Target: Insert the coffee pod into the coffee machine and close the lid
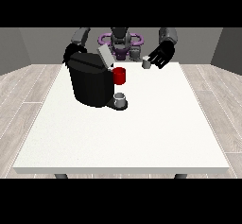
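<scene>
A black coffee machine [90, 83] stands on the left half of the white table [142, 133]. Its grey lid [105, 56] is tilted up and open. A small grey cup [120, 98] rests on the machine's front tray. The hand at the view's right [160, 55] hovers over the table's far edge, right of the machine, with its fingers curled round a small grey coffee pod [146, 64]. The pod is apart from the machine, some way right of the lid. The hand at the view's left [71, 54] is mostly hidden behind the machine's far left corner.
The machine's red pod holder juts out just right of its top. The table's front edge lies near the view's bottom, and wooden floor surrounds the table.
</scene>
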Controlling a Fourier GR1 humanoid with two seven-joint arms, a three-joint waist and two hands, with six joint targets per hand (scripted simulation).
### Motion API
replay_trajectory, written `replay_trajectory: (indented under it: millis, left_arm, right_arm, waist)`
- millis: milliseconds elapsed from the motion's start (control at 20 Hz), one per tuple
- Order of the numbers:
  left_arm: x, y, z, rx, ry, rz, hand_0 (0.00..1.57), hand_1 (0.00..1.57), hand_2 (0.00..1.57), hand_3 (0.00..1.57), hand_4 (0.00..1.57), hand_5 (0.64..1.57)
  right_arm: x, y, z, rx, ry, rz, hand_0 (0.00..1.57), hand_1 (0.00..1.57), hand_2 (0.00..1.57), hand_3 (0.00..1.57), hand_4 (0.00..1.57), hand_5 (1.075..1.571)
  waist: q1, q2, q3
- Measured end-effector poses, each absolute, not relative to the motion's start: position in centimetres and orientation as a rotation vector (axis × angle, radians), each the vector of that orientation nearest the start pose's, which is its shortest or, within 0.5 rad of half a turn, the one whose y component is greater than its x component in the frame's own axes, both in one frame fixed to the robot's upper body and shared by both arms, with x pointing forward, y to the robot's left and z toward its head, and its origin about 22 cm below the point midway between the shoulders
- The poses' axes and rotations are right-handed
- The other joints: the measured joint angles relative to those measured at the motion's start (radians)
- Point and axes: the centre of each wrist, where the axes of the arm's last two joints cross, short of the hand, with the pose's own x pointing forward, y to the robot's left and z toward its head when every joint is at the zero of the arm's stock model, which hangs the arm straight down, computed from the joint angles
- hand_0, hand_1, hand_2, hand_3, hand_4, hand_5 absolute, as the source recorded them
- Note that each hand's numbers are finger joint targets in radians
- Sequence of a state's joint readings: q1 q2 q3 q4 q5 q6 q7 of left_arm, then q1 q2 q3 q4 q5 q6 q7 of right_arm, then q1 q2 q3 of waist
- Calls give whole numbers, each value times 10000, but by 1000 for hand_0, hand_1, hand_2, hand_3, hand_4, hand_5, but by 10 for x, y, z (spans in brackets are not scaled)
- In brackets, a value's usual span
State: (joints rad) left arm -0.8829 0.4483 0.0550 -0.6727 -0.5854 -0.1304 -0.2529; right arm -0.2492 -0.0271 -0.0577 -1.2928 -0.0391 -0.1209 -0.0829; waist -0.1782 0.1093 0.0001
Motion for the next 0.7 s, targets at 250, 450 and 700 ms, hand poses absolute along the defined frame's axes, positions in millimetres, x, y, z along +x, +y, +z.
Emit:
replay_trajectory:
  millis: [250,450,700]
  left_arm:
    - [443,300,166,6744,-16075,-8830,1272,1272,1307,1244,512,1571]
    - [450,286,184,6785,-16418,-8451,1255,1255,1287,1219,471,1571]
    - [454,285,209,6963,-16729,-8298,1278,1278,1332,1265,519,1571]
  right_arm:
    - [306,-211,8,-422,-16338,-239,0,0,0,0,506,1571]
    - [310,-207,14,-521,-16561,-322,0,0,0,0,502,1571]
    - [315,-206,30,-514,-16837,-140,0,0,0,0,483,1571]
  waist:
    - [-540,284,-1]
    - [-657,522,0]
    - [-1007,749,0]
